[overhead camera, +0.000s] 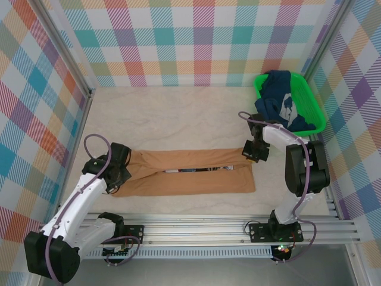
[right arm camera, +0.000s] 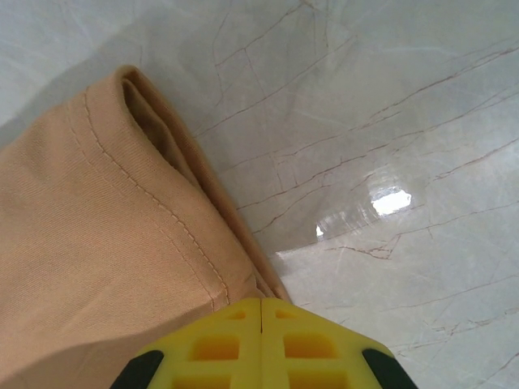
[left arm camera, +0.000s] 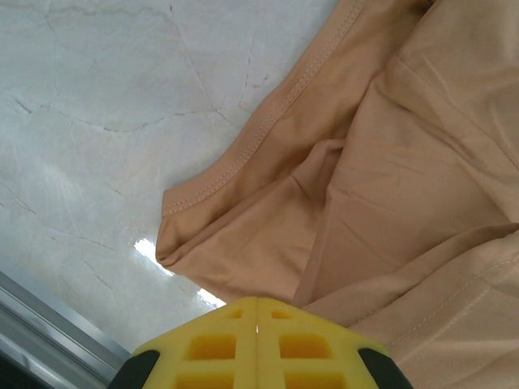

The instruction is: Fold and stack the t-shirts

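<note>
Well, both pairs of jaws are clenched. On the left gripper (left arm camera: 258,301) the yellow pads meet with no gap, and the same goes for the right gripper (right arm camera: 261,301). Tan cloth runs right up to each set of tips, but I cannot tell whether a ply is actually caught between them.

From the left tips the tan shirt (overhead camera: 184,179) spreads away between 12 and 3 o'clock, a stitched hem curling past. From the right tips it lies off toward 9 to 11 o'clock, its hemmed corner ending just at the pads.

Seen from above, that shirt is a long band on the table (overhead camera: 178,113), its long axis running 9 to 3 o'clock. The left gripper sits at the 9 o'clock end and the right at the 3 o'clock end, on the far corner — so each arm has its own end nearest. I'd judge that the next fold turns on that axis: one end carried along it over the other.

The navy shirt (overhead camera: 280,95) lies heaped in the basket (overhead camera: 319,116) at about 2 o'clock — nearer the right arm.
</note>
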Controlling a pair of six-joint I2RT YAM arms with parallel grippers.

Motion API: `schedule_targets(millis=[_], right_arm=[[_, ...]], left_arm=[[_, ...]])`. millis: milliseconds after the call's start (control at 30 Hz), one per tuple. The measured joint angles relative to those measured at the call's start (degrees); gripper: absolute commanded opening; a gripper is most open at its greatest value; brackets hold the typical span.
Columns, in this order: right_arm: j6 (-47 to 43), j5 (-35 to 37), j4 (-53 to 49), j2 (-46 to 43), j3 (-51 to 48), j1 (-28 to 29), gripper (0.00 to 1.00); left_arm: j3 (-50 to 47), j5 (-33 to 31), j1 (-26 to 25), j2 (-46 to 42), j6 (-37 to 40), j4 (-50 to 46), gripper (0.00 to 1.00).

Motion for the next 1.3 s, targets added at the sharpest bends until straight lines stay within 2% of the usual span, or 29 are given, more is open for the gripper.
schedule_targets(millis=[500, 600, 667, 767, 867, 933, 1000, 1067, 1167, 1300], right_arm=[[0.0, 0.0, -0.1, 0.0, 0.0, 1.1, 0.01], [0.2, 0.2, -0.5, 0.0, 0.0, 1.1, 0.18], [0.6, 1.2, -1.0, 0.0, 0.0, 1.1, 0.31], [1.5, 3.6, -2.1, -1.0, 0.0, 1.2, 0.38], [2.0, 5.5, -2.6, -5.2, 0.0, 1.4, 0.37], [2.2, 5.5, -2.3, -8.3, 0.0, 1.6, 0.30], [2.1, 4.6, -0.9, -10.4, 0.0, 2.5, 0.27], [1.9, 2.3, 1.4, -10.2, 0.0, 4.0, 0.21], [2.8, -2.5, 5.6, -6.5, -0.1, 5.9, 0.20], [3.7, -6.4, 8.7, -0.8, -0.1, 6.4, 0.20]], left_arm=[[-1.7, -1.2, -1.2, 0.7, -3.1, -0.2, 0.00], [-2.1, -1.4, -1.3, 0.9, -3.7, -0.2, 0.00], [-2.1, -1.4, -1.3, 1.1, -3.9, -0.2, 0.15], [-1.9, -1.4, -1.4, 1.3, -4.0, -0.5, 0.31], [-0.1, -1.3, -1.4, 1.9, -4.0, -1.6, 0.40], [2.5, -1.2, -1.4, 2.5, -3.8, -1.7, 0.45], [5.1, -0.3, -1.4, 3.6, -3.3, -0.6, 0.45], [7.1, 2.6, -1.4, 6.4, -2.4, 2.3, 0.40], [8.7, 8.3, -1.3, 14.1, -0.8, 7.8, 0.38], [9.7, 11.8, -1.1, 25.4, 2.6, 13.2, 0.37]])
